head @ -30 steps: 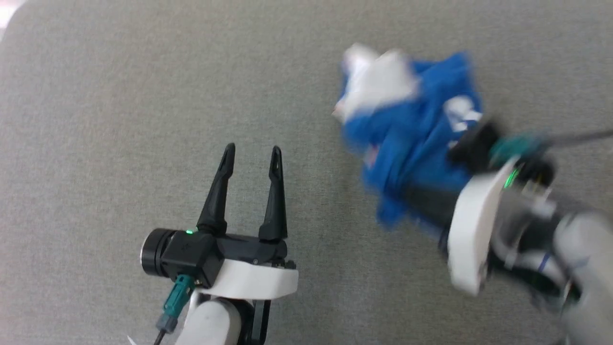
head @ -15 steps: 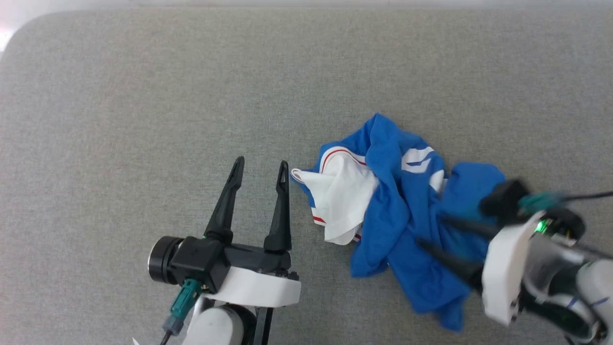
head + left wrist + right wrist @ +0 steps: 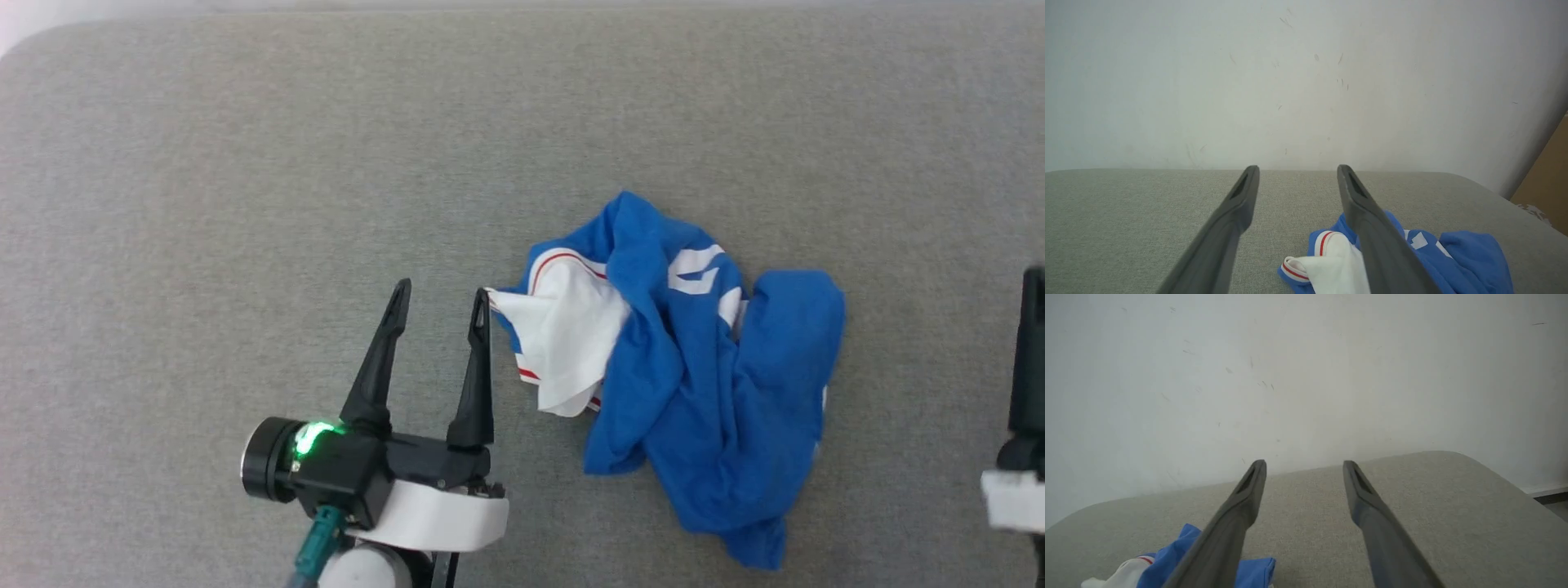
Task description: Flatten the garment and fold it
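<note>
Head view: the jersey [image 3: 710,408] lies crumpled on the grey table [image 3: 245,163], neither flattened nor folded; left pincer [image 3: 442,290] and right pincer [image 3: 1304,463] both gape empty.

The table [image 3: 245,163] is covered in grey woven cloth, and its corners are rounded. One thing lies on it: a blue shirt [image 3: 710,392], crumpled into a loose heap to the right of the middle in the head view. The shirt's white sleeve [image 3: 571,335], edged with thin red stripes, spreads flat on the cloth at the left side of the heap. The blue fabric is bunched in thick folds, with bits of white lettering showing near the top. A narrow blue end trails toward the near edge.
</note>
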